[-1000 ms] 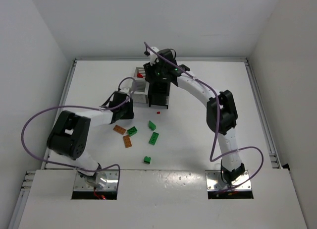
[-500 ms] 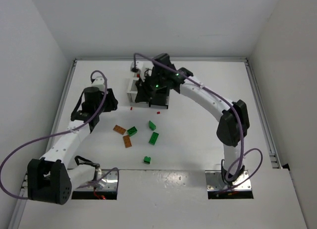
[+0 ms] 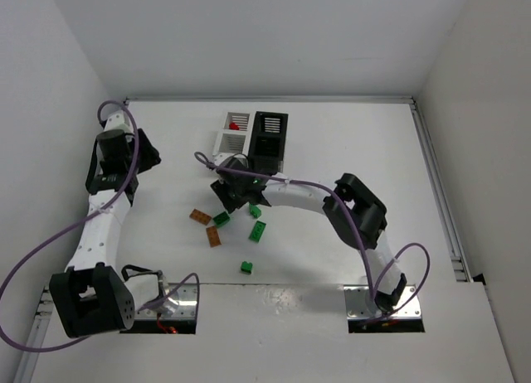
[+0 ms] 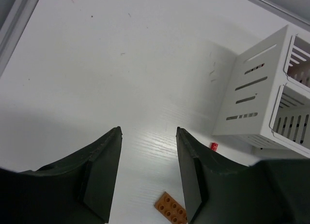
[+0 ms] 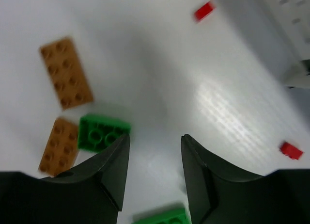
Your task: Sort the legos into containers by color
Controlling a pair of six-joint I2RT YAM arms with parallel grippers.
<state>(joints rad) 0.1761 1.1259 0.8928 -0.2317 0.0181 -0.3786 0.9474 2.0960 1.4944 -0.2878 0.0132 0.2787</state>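
The right wrist view is blurred, and a green brick [image 5: 162,217] at six o'clock is cut off. The left wrist view crops the white bins [image 4: 252,93] at three o'clock.

**Work enclosure seen from above.**
A white bench [image 3: 348,151] with a faint grain is closed in by plain white walls on the left [image 3: 50,84], far [image 3: 265,35] and right [image 3: 489,109] sides. A metal rail [image 3: 437,192] runs along its right edge, and another [image 3: 348,98] along its far edge. A raised white panel [image 3: 274,333] spans the near edge, with a metal plate [image 3: 412,305] near the near-right corner.
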